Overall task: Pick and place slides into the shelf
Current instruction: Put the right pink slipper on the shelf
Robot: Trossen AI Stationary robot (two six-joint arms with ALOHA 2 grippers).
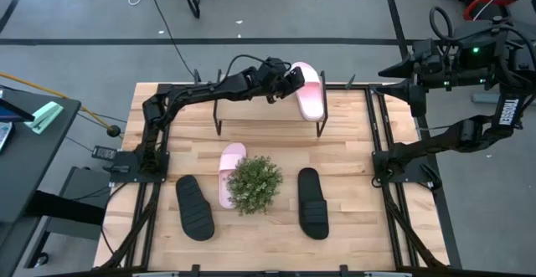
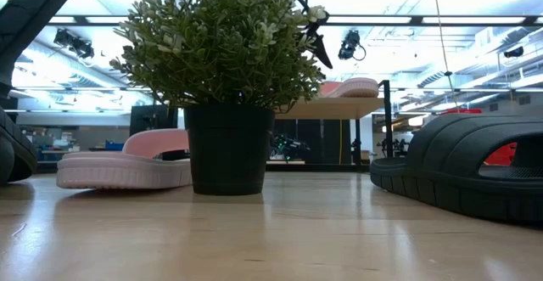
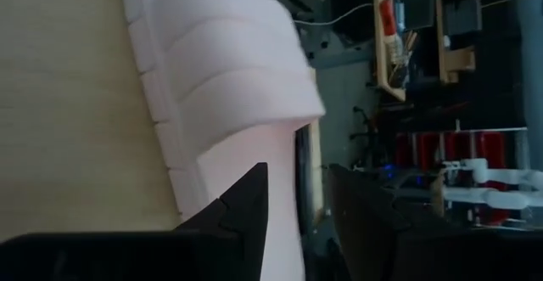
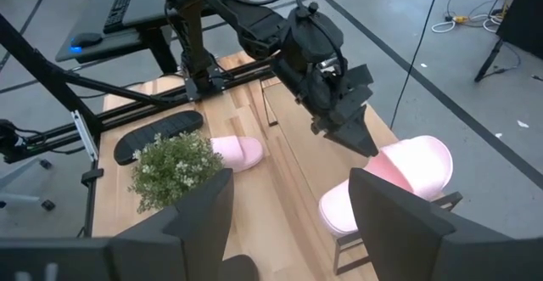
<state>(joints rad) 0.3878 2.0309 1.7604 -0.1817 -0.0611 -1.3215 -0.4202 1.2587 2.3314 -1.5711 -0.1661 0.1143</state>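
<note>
One pink-and-white slide (image 1: 311,93) lies sole down on the right end of the shelf (image 1: 251,110), also seen on the shelf board (image 2: 339,109) in the low view. My left gripper (image 1: 291,79) is open beside its strap (image 4: 416,158), pointing mostly sideways, fingers on either side of the slide's left edge (image 3: 284,188). The second pink slide (image 1: 230,172) and two black slides (image 1: 194,207) (image 1: 312,202) lie flat on the tabletop. My right gripper (image 4: 297,221) is open, raised off the table's right side. My left gripper has one finger (image 3: 246,205) over the footbed and the other (image 3: 365,217) outside the slide's side edge, coming from above at a slant. A dark gap shows beside the outer finger. I cannot tell whether either finger touches the slide.
A potted plant (image 1: 254,185) stands mid-table between the pink slide and the right black slide, filling the low view (image 2: 225,86). Bare shelf board lies left of the placed slide. Black rails run along the table's left and right edges.
</note>
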